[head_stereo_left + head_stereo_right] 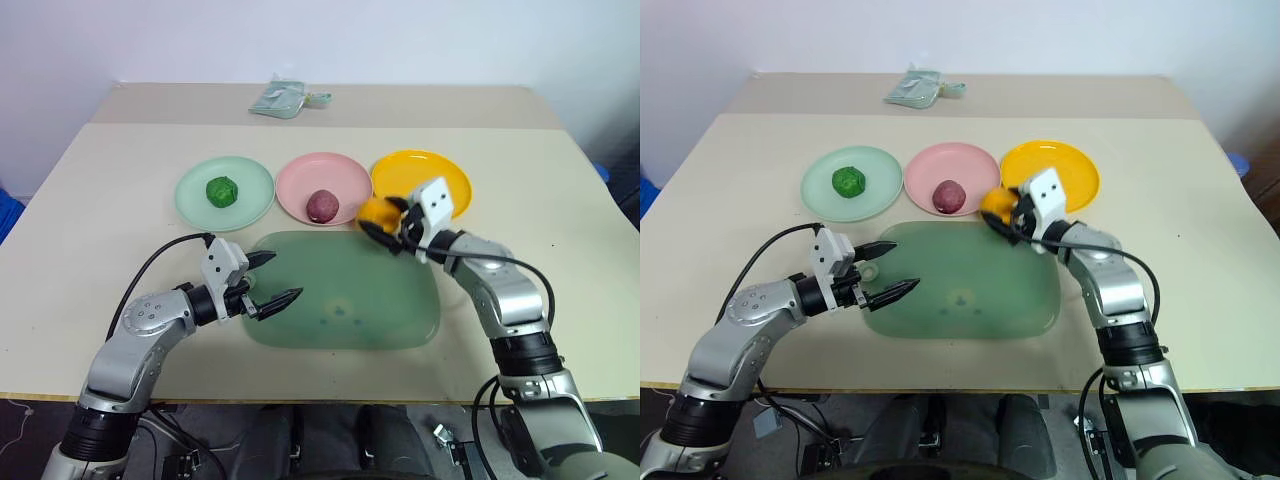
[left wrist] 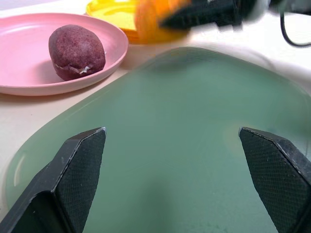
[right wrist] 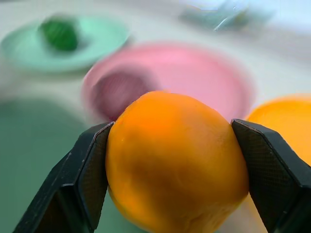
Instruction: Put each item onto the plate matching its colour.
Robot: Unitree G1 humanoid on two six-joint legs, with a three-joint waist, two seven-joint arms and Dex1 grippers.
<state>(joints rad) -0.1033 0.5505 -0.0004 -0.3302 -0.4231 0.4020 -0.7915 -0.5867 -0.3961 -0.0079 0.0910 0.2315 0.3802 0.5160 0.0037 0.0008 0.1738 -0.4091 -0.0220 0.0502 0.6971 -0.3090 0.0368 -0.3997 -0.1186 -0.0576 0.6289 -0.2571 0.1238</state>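
You have the green item (image 1: 222,191) on the mint plate (image 1: 255,185) and the maroon item (image 1: 322,205) on the pink plate (image 1: 345,178). Your right gripper (image 1: 385,226) clamps the orange item (image 1: 377,211) beside the yellow plate (image 1: 445,175). Your left gripper (image 1: 270,278) gapes over the board (image 1: 385,315).

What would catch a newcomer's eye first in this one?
The right pincer is shut on the orange item, carried at the near edge of the yellow-orange plate. Behind it, the maroon item already sits on the pink plate and the bumpy dark green item on the mint green plate. The left pincer hangs open and empty over the green board.
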